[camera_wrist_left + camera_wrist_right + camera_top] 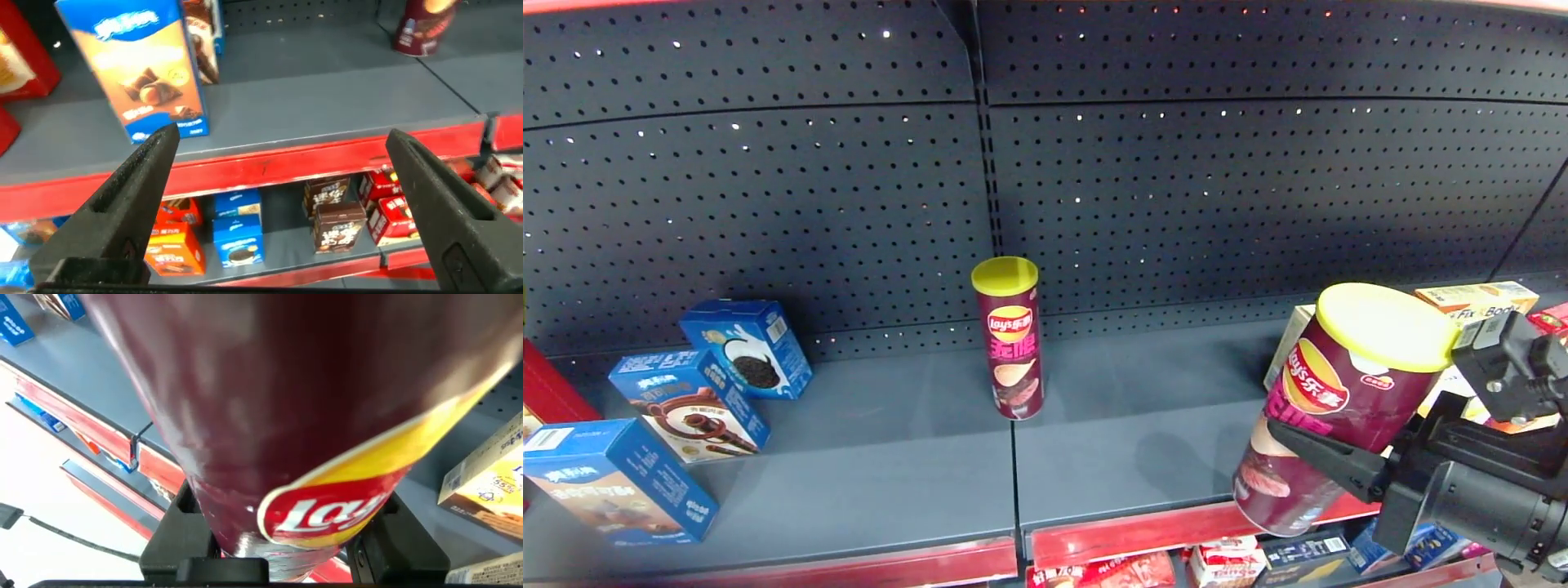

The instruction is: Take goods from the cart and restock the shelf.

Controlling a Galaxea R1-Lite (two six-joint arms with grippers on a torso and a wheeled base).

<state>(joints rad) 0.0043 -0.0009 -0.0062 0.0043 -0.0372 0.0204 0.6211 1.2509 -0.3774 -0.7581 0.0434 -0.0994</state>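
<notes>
Right gripper (1339,445): lower right of the head view, nearest the lens; its black fingers are clamped on the sides of a maroon cylindrical crisp canister with a yellow plastic lid (1347,384).
Held canister: in the air, resting on nothing; its base hangs over the red front rail (1135,531) of the grey metal shelf (1143,441), at the lower right of the frame.
Long axis: tilted, running from the base at lower left to the lid at upper right.
Matching canister (1010,343): a second maroon tube with a yellow lid, upright at frame centre, near the perforated back panel (1176,180).
Open ground: bare shelf between this upright tube and the pale cardboard boxes (1478,298) at the right edge, up and to the left of the held canister.
Governing relation: judged from the task, placing would call for righting the tube and carrying it inward, toward frame centre.
Left gripper (282,139): fingers spread wide with nothing between them, before the shelf's red rail near the blue biscuit boxes (690,404); well apart from the canister, so the right arm is the nearer.
</notes>
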